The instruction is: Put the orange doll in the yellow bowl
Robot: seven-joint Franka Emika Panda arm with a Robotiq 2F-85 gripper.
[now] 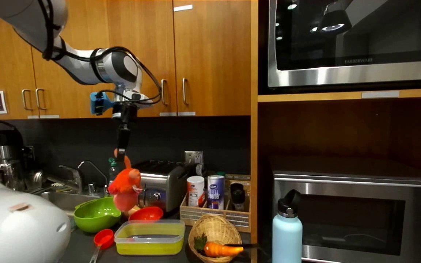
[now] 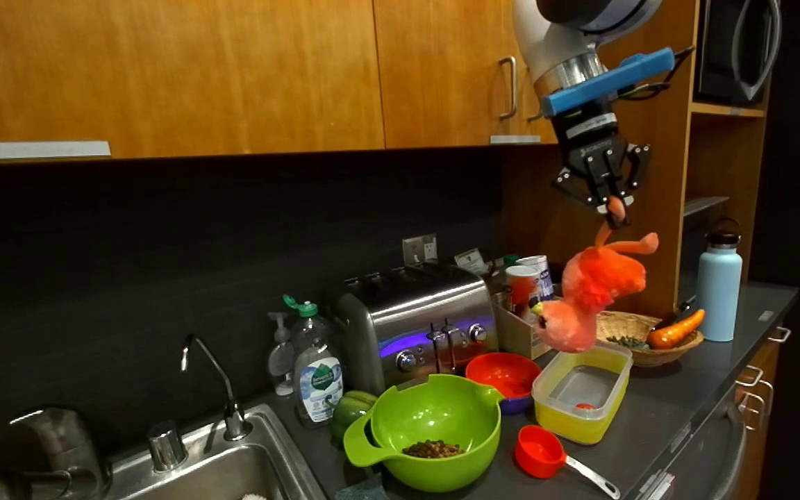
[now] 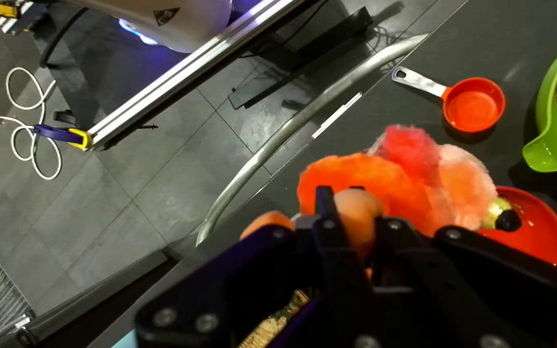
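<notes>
The orange doll, a plush bird with pink patches, hangs head down in both exterior views (image 1: 127, 190) (image 2: 598, 281). My gripper (image 2: 614, 207) is shut on one of its thin legs, as the wrist view also shows at the fingertips (image 3: 351, 208). The doll's body (image 3: 370, 179) lies beyond the fingers there. The yellow bowl, a rectangular dish with a clear rim, stands on the counter in both exterior views (image 1: 150, 248) (image 2: 577, 420). The doll hangs above the counter, higher than the bowl; in an exterior view it appears up and left of it. The wrist view hides the bowl behind doll and gripper.
Around the bowl stand a green bowl of brown pellets (image 2: 435, 479), a red bowl (image 2: 501, 371), a red measuring cup (image 2: 539, 451) and a wicker basket (image 1: 214, 226) holding an orange carrot (image 1: 219, 250). A toaster (image 2: 428, 312) stands behind. Cabinets (image 1: 210, 54) hang above.
</notes>
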